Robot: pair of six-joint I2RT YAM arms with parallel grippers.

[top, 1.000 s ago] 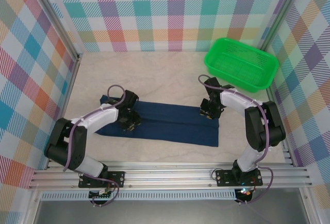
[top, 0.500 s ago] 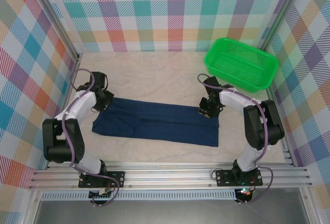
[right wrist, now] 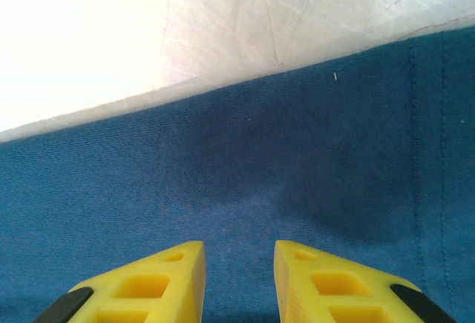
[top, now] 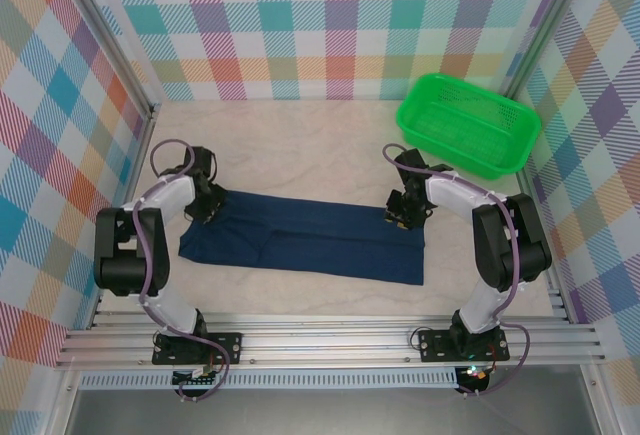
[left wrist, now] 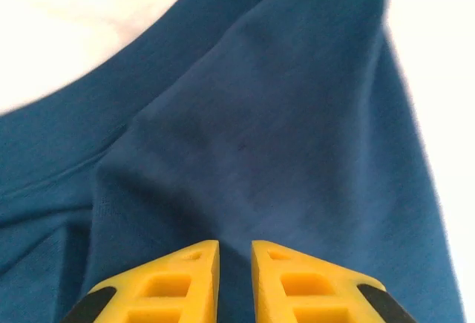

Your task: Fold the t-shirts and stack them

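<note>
1. Table [top: 330,140]: pale cream top with a faint marbled grain and fine hairline marks; matt finish.
2. Back wall [top: 330,25]: stands behind the table; plaid print in teal, orange, purple, yellow and white.
3. Left wall [top: 60,135]: beside the table; same plaid, set on the diagonal.
4. Right wall [top: 600,155]: on the table's opposite side; same diagonal plaid.
5. Corner posts [top: 105,35]: bare metal, rising from the table's far corners.
6. Rail [top: 330,340]: slotted aluminium, running along the table's near edge.
7. Grey ledge [top: 330,405]: below that rail.
8. Light: bright, even, from above the table; shadows soft.
</note>
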